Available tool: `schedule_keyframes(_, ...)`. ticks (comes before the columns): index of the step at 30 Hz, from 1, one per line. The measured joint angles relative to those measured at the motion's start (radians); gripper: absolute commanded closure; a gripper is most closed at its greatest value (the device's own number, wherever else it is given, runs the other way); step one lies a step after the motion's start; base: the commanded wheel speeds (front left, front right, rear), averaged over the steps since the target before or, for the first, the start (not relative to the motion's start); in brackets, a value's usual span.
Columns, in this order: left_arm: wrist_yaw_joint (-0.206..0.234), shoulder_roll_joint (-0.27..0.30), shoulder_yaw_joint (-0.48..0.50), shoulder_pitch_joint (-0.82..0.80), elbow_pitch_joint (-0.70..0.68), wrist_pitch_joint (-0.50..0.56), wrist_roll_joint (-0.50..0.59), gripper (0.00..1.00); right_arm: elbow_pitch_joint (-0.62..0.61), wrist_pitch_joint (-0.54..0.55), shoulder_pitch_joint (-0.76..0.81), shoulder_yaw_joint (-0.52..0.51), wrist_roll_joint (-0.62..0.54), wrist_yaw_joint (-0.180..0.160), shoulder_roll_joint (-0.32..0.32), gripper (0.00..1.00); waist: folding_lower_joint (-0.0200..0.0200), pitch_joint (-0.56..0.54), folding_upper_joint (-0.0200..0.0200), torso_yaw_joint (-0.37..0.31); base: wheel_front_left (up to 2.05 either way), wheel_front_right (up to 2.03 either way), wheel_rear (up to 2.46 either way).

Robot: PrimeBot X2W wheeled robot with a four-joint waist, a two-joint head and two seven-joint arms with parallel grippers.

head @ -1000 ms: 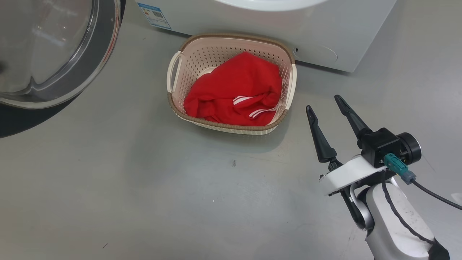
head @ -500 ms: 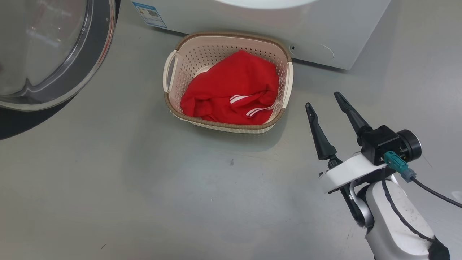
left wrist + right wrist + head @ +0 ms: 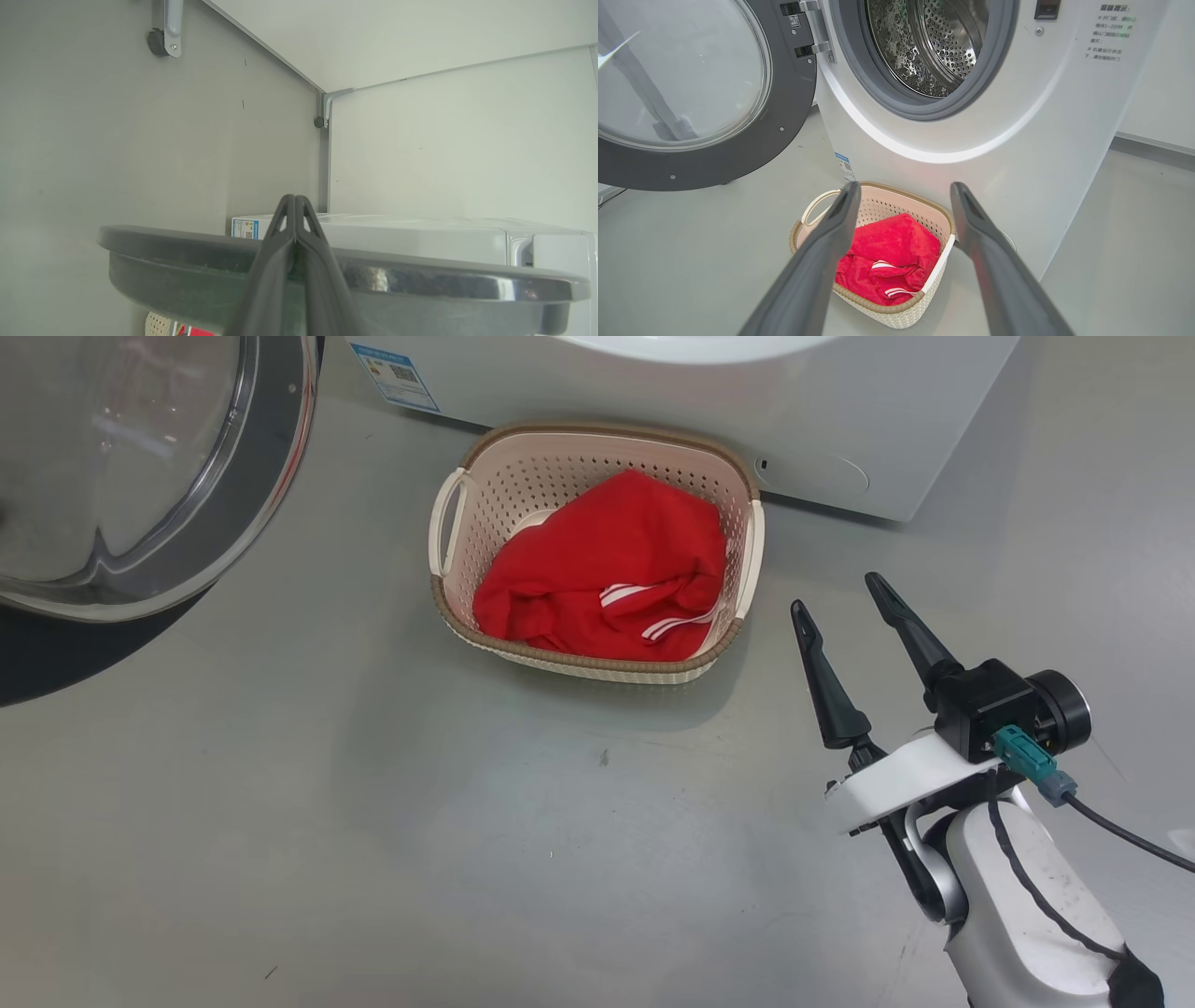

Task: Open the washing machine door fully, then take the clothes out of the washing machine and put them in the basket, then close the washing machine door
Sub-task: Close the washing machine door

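Step one, opening: the large round washing machine door (image 3: pixel 686 88), black-rimmed with a bulging clear glass window, is standing swung wide to the left of the big white front-loading washing machine (image 3: pixel 1017 140). This step is judged complete.

Step two, unloading: the bright red clothes (image 3: pixel 607 569), one piece showing thin white stripes, are lying bunched inside the small cream perforated plastic basket (image 3: pixel 597 434) with the brown woven-look rim. The basket is sitting on the grey floor (image 3: pixel 373 821), just in front of the machine's base. The part of the dimpled steel drum (image 3: pixel 943 42) that shows inside the grey rubber ring (image 3: pixel 859 70) is holding no cloth; its lowest part is hidden. Unloading is judged done or nearly so.

Step three, closing: not yet done; this is what is left.

The right pincer (image 3: pixel 835 593) is hovering to the right of the basket, apart from it, its two dark fingers spread wide and carrying nothing. The left pincer (image 3: pixel 295 200) is showing its fingers pressed together, empty, reaching across the door's dark rim; contact with the rim cannot be confirmed. By that position, the left arm is judged to be placing itself to push the door shut.
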Motion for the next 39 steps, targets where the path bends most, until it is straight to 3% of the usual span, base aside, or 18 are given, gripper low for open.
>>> schedule_keyframes(16,-0.058,0.004,-0.007,0.008,0.029,0.102,-0.018,1.00,0.010,-0.005,-0.001,0.000,0.000,0.000,0.001,0.00,0.0000,-0.016,0.0000,0.010,0.00,0.00,0.00)
schedule_keyframes(29,-0.079,-0.024,-0.015,0.011,0.054,0.110,-0.031,1.00,0.024,-0.008,0.000,0.000,0.000,0.000,-0.003,0.00,0.0000,-0.024,0.0000,0.016,0.00,0.00,0.00)
schedule_keyframes(39,-0.106,-0.059,-0.072,0.040,0.057,0.249,-0.031,1.00,0.041,-0.018,0.000,0.002,0.010,0.000,0.002,0.00,0.0000,-0.064,0.0000,0.021,0.00,0.00,0.00)
